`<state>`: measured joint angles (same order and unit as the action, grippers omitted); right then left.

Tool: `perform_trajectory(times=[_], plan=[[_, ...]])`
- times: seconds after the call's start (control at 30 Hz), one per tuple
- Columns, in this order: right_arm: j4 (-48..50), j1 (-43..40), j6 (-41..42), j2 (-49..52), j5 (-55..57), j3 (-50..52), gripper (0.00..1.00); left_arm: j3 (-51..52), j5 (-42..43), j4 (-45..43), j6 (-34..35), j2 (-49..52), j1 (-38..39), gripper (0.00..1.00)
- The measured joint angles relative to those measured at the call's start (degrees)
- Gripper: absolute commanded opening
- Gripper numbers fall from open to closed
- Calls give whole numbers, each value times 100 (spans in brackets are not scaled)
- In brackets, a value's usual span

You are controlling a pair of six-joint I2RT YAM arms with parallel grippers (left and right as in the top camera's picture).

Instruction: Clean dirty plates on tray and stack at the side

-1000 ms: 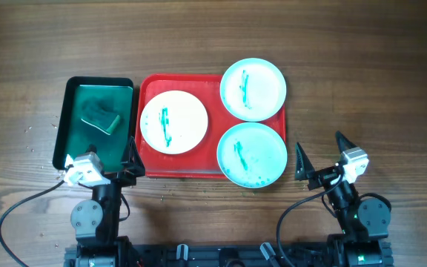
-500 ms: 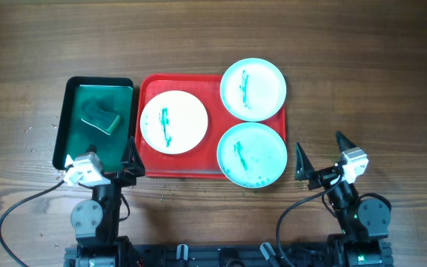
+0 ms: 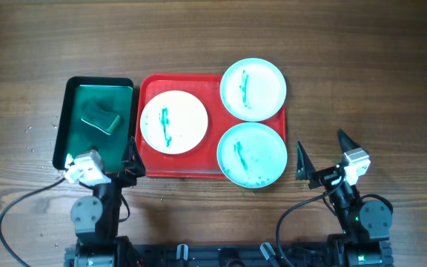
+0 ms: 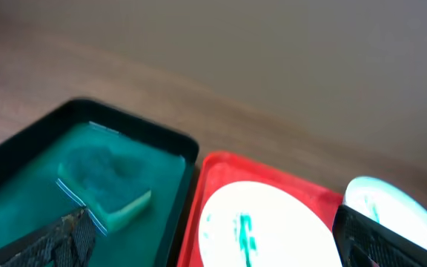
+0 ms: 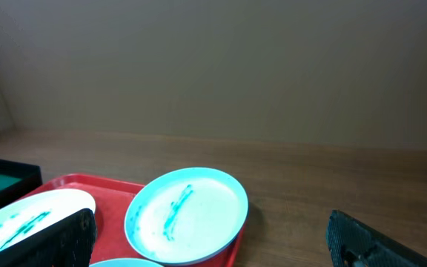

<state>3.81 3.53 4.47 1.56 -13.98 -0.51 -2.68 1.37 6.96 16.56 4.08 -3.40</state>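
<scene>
On the tray [image 3: 199, 165], three dirty plates [image 3: 173, 122] (green-streaked) lie side by side

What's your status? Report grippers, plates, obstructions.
Left gripper, right gripper open, empty. White round plate and two mint-blue round plates, green-streaked, on large red plastic tray. Nothing blocking them.

Sponge [image 4: 101, 178] in green tray [image 4: 136, 127]; white plate [image 4: 288, 221] on red tray [image 4: 221, 160].
</scene>
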Motion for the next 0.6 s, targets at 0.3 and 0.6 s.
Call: perform_trajectory(times=[0.3,0.6], plan=[[-337,0,0,1561,-645,-1410,100,-2658,-63,1270,-151,2474,-4,100],[-2874,-4,-243,5484,-1292,-5152,100,-6041,-61,3510,-190,5455,-9,100]])
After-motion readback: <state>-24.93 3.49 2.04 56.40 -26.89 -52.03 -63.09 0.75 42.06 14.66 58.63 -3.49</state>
